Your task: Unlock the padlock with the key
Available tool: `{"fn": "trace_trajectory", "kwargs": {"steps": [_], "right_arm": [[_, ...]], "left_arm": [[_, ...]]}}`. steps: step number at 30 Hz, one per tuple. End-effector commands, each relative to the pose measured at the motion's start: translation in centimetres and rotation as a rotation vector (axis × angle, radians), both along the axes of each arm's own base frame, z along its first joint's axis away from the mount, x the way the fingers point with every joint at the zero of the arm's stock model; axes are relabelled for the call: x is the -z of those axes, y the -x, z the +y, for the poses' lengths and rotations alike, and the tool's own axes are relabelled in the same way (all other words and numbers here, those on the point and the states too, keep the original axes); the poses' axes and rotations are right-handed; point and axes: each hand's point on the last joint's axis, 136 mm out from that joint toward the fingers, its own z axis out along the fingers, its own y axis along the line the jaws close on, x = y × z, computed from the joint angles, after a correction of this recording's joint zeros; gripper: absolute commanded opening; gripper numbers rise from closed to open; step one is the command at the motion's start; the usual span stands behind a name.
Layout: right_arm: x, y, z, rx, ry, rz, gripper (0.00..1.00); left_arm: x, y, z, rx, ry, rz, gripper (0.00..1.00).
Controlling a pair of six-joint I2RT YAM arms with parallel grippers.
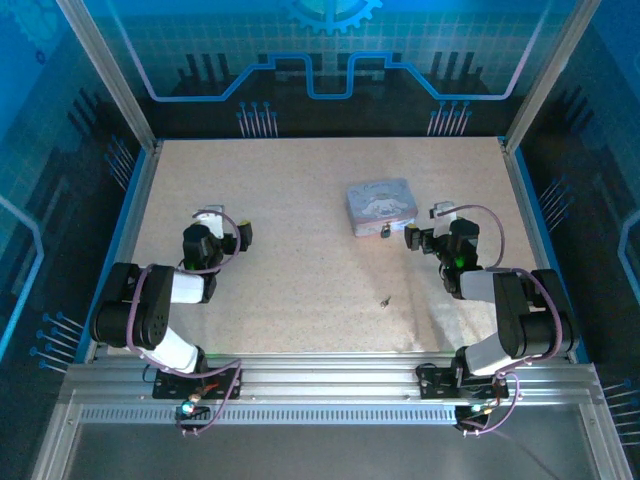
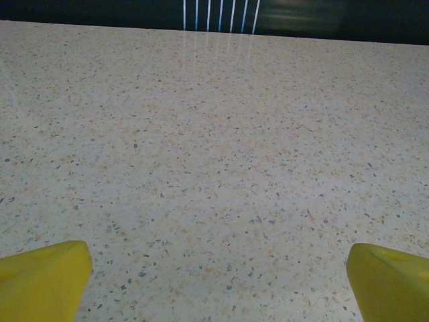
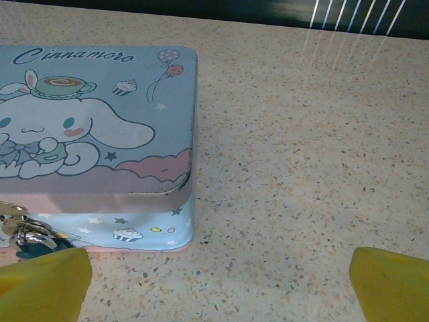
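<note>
Speckled tabletop point(image 1: 300, 200): key point(image 1: 385, 299) lay loose, ungripped, at 6 o'clock from the padlock point(image 1: 386, 231). Left gripper point(image 2: 214, 282) and right gripper point(image 3: 218, 282) gaped wide, empty. Padlock hung on the tin's point(image 1: 380, 205) 6 o'clock edge. Nothing started yet, by my read.

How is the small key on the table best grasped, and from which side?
Probably from straight above: the key lies flat on the table, so nothing can slide beneath it. Pinch across its head end; which end that is, is too small to tell.
</note>
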Motion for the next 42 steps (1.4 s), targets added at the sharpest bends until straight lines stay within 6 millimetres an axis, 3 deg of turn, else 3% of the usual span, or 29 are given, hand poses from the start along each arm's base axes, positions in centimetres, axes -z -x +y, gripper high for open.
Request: {"fn": "trace_trajectory", "kwargs": {"steps": [1,15,20,29,32,36,38,42], "right_arm": [[-0.5,-0.4,0.2,-0.011,0.006,-0.018,1.00],[-0.5,-0.4,0.2,-0.013,0.002,-0.018,1.00],[-1.3,-0.1,0.0,0.001,0.001,-0.038,1.00],[-3.9,1.6,-0.7,0.056,-0.033,0.014,1.00],[-4.3,2.3,-0.6,0.067,-0.079,0.077,1.00],[-4.9,2.8,-0.1,0.069,-0.177,0.167,1.00],[-5.1,2.6,-0.5,0.129,-0.274,0.209,1.00],[-5.4,2.0,0.4,0.105,-0.382,0.326,1.00]], "left_arm": [[-0.7,-0.2,-0.5,0.026,0.000,-0.018,0.99],[-0.7,-0.3,0.0,0.000,0.000,-0.019,0.99],[-1.2,0.3,0.1,-0.008,0.002,-0.053,0.99],[-5.2,1.3,0.5,-0.037,0.003,-0.056,0.99],[-7.0,1.5,0.8,-0.098,0.115,0.001,0.99],[-8.3,1.2,-0.4,-0.131,0.337,0.143,0.99],[-8.0,1.1,-1.2,-0.140,0.421,0.210,0.99],[-6.7,0.9,-4.0,-0.141,0.494,0.344,0.99]]}}
